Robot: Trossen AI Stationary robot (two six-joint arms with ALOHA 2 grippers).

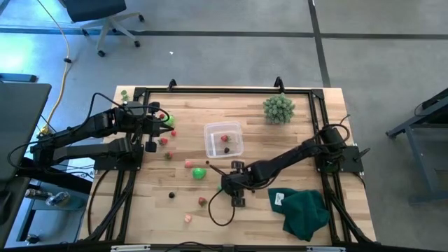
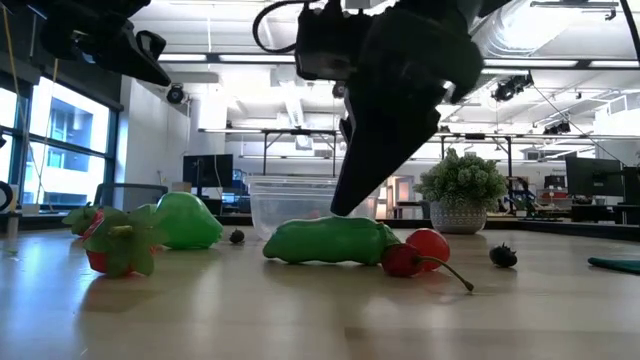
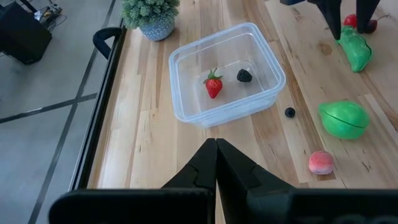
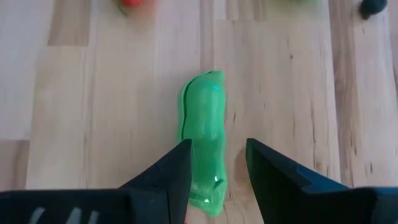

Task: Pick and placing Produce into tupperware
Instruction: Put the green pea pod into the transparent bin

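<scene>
Pale wooden planks make up the table [image 1: 294, 140], which stands on a grey floor with a spiky grey-green bushy ball [image 1: 278, 109] near its far edge and a dark green cloth [image 1: 302, 212] at the near right. Near the middle sits the small clear square plastic tupperware [image 1: 223, 140], holding a red toy strawberry [image 3: 213, 84] and a dark berry [image 3: 244, 75]. The right gripper [image 4: 217, 165] is down at the table in front of the tupperware, its fingers partly closed and straddling the end of a long green toy vegetable [image 4: 204, 149] that lies flat on the wood; whether the fingers touch it cannot be told. A red cherry with a stem [image 2: 405, 260] lies against that vegetable's end. A bright green ball [image 3: 344, 119], a pink piece [image 3: 321, 163] and a small dark berry [image 3: 290, 112] are scattered on the table beside the tupperware. The left gripper [image 3: 216, 158] waits at the table's left side, its fingers closed and empty.
</scene>
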